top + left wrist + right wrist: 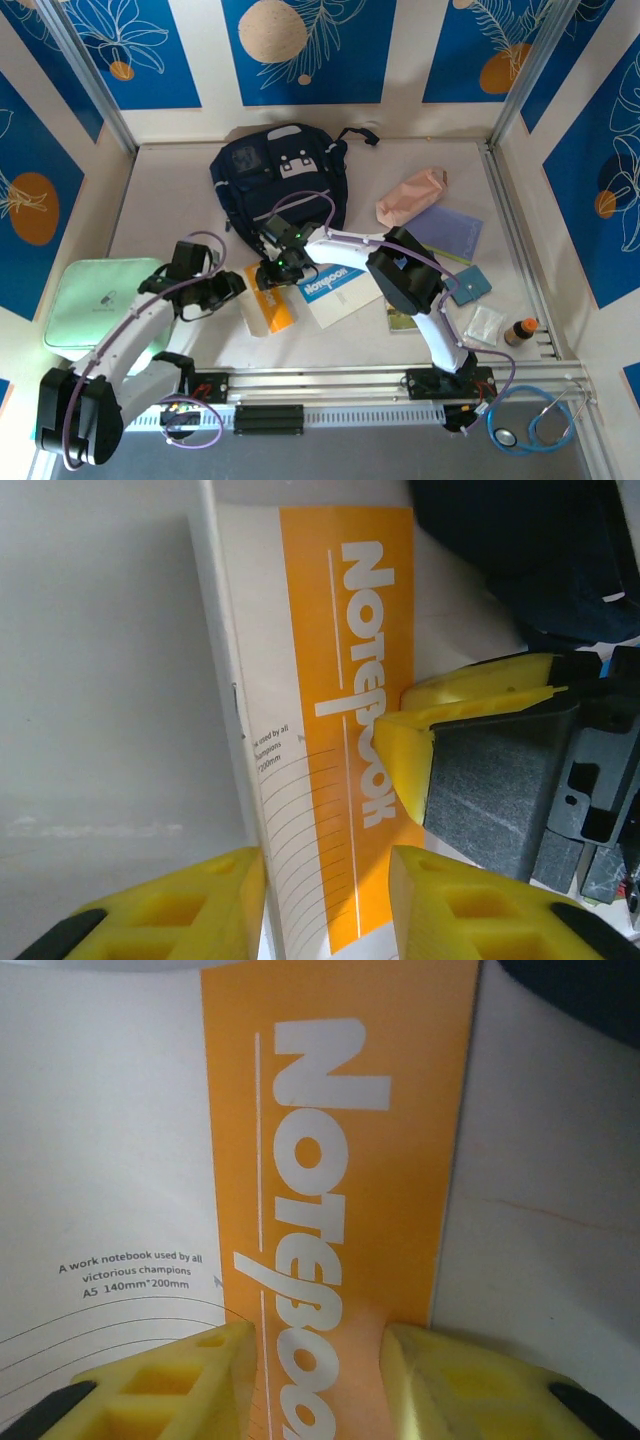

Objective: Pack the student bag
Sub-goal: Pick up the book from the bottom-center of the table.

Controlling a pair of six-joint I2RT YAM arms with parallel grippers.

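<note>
Under everything: pale matte table [170,190]. Just beyond both sets of fingertips: student bag [280,185], large, dark navy fabric, soft and rumpled, white-grey patch facing up, black straps trailing at its far side. Well to the left of the left fingers: mint-green case [100,300], smooth, flat, round-cornered. Just to the right of the right fingers: blue-and-white notebook [335,290], glossy, lying flat. Directly beneath both pairs of fingers: orange notebook [340,660], thin rectangle, white cover with an orange band and white lettering, lying flat.

Left gripper [325,870]: yellow ribbed fingers apart, orange band showing in the gap; cannot tell whether touching the cover. Right gripper [318,1340]: fingers likewise apart over the same band, dark grey pads [490,780] crowding in just right of the left fingers.

Well to the right of the right fingers: soft pink pouch [410,195], lilac book [447,232], small teal book [470,285], clear sachet [485,325], brown bottle [520,332].
</note>
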